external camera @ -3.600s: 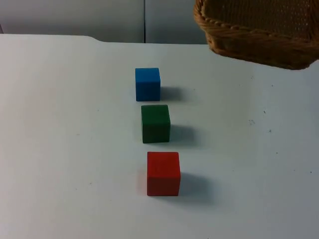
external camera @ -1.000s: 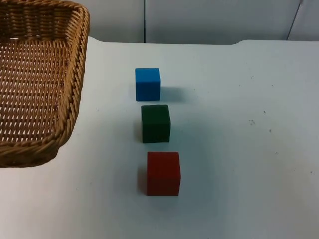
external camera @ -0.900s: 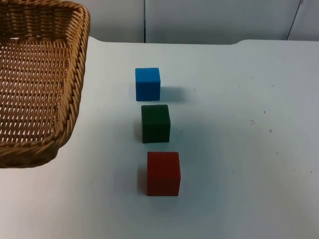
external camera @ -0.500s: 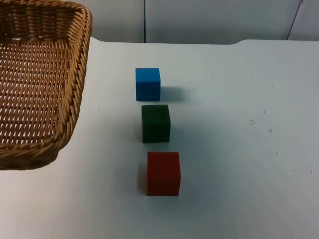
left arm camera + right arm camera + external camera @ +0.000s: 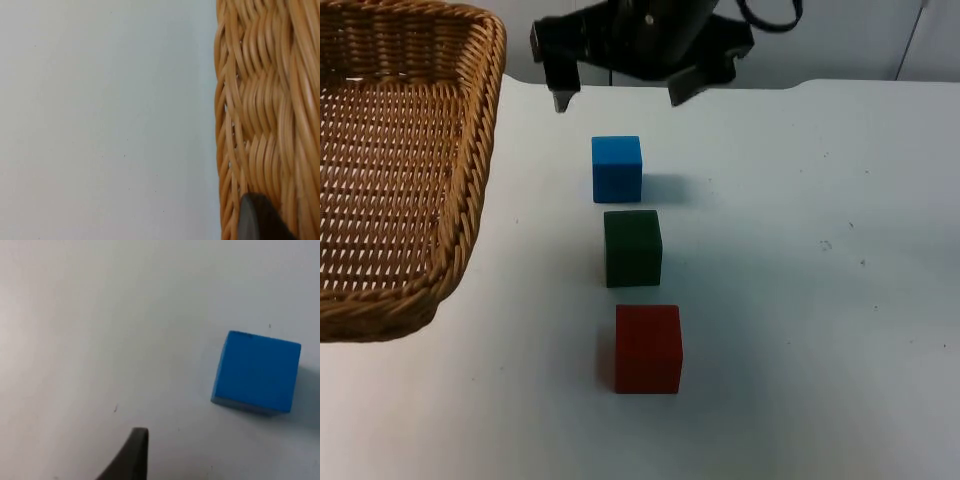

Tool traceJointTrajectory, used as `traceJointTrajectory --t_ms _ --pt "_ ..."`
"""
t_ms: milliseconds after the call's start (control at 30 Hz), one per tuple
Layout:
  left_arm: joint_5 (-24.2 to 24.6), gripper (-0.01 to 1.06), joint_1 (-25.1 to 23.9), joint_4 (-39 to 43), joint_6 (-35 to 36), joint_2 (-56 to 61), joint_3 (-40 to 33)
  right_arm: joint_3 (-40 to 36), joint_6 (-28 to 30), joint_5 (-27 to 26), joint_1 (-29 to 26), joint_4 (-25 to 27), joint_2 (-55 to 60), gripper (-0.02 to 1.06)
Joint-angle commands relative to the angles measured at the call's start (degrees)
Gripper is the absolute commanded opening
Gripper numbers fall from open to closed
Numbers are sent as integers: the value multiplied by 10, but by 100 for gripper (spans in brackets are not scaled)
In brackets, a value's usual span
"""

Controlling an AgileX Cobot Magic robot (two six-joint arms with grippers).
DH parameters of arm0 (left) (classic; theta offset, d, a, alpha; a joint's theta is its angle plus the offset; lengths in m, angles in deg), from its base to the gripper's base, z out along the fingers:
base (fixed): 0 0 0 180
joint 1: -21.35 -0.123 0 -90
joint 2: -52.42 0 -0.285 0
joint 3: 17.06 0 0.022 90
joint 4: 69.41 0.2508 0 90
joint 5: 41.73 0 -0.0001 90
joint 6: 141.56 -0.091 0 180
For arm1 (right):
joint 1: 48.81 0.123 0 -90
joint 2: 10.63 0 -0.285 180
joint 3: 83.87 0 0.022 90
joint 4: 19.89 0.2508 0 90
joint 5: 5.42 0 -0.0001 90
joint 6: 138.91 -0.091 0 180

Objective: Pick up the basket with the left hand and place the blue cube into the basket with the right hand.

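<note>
Right claw (image 5: 618,97) spread open above the tabletop (image 5: 800,280), blue cube (image 5: 616,168) just in front of it, untouched. Left claw (image 5: 257,220) clamps basket (image 5: 400,180) rim.

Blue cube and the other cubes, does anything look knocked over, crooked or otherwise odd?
Nothing stands out. The blue cube, green cube and red cube sit flat in a row, apart, and the basket looks undamaged.

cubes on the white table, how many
3, in a line: the small blue cube farthest back, just below the right tool, the dark green cube in the middle, the red cube nearest. The basket looks empty.
</note>
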Motion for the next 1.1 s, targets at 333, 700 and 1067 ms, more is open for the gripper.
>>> traceJointTrajectory --t_ms 333,700,1067 --pt "14 0 -2 -15 1 7 -1 68 -151 -38 -22 -75 84 99" --pt "10 0 -2 -17 0 7 -1 165 -136 -3 -29 -50 146 99" --pt "8 0 -2 -17 -1 7 -1 172 -133 2 -29 -31 182 99"
